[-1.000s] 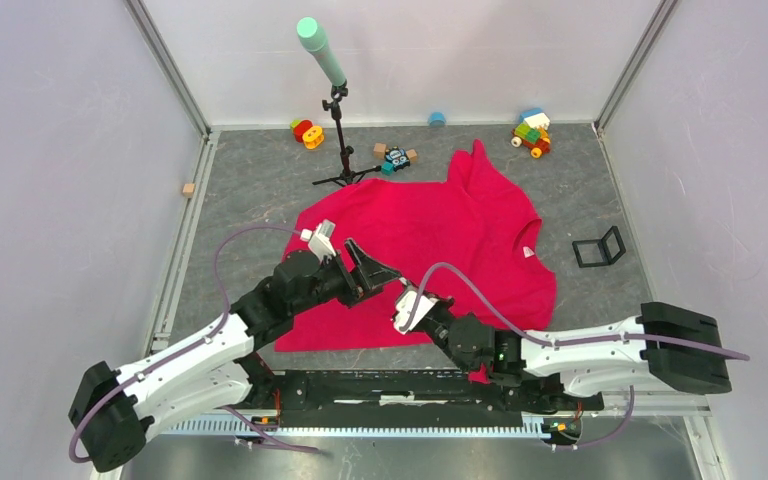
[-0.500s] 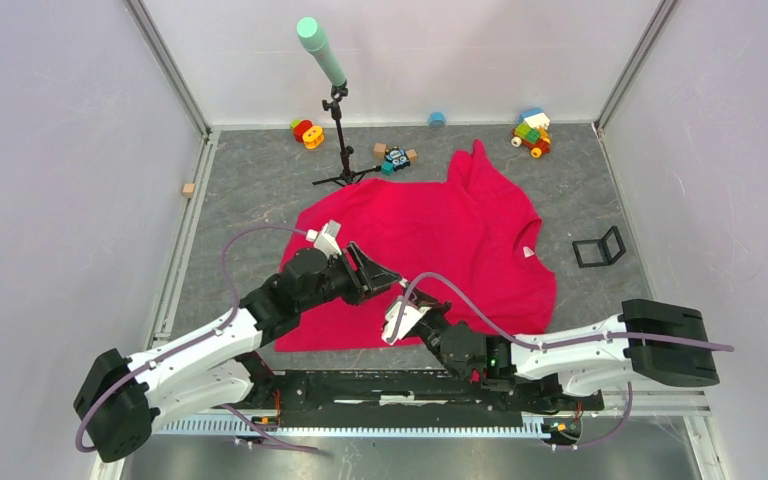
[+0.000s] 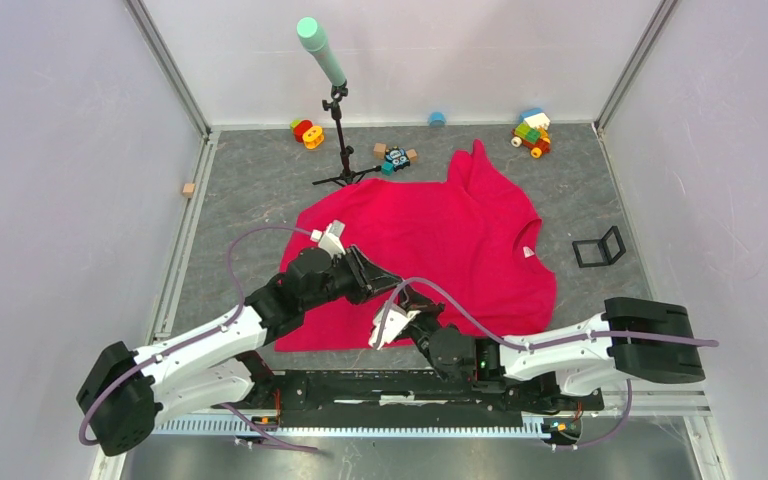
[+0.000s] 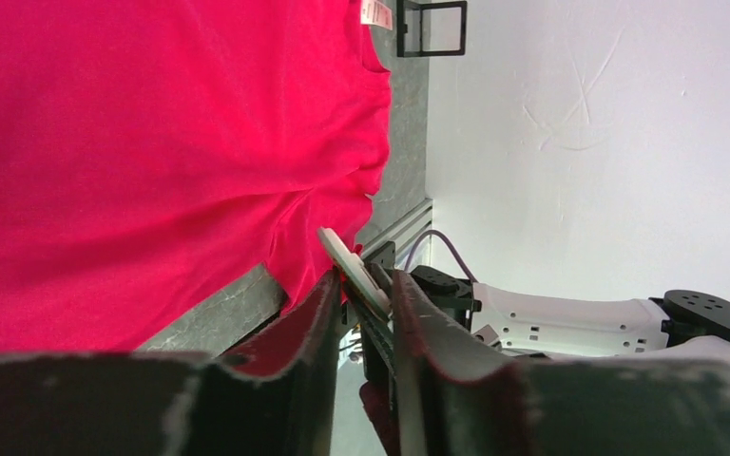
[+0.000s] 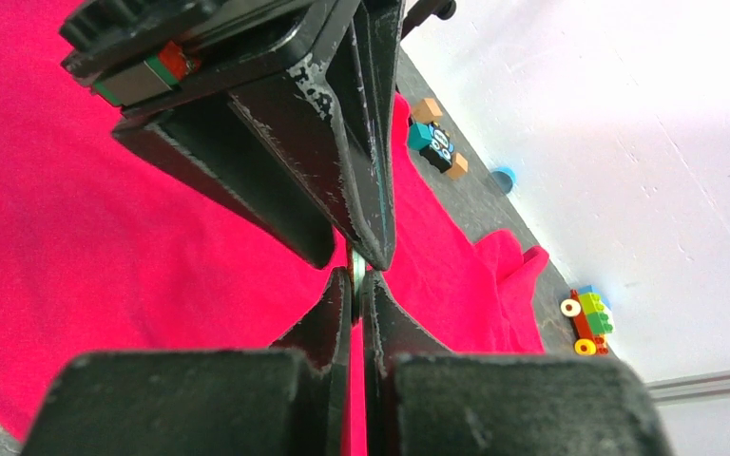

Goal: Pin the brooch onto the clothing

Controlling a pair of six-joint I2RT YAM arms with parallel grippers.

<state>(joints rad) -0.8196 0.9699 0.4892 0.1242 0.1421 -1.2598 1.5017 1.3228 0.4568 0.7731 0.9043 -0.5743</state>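
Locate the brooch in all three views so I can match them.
Top external: too small to make out, somewhere where left pincer and right pincer meet over the shirt.
Left wrist: brooch, pale disc edge-on, lower centre between the left pincer's fingers.
Right wrist: thin edge at centre, clamped in the right pincer.
Shared landmark: the red shirt, in all three.

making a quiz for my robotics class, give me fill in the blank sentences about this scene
The large red-pink fabric T-shirt lies on the ___ tabletop.
The right gripper holds the small round pale-backed brooch; the black fingers flanking it belong to the ___ arm.
The mint-green-tipped microphone stands on a black ___.
Missing: grey; left; tripod.
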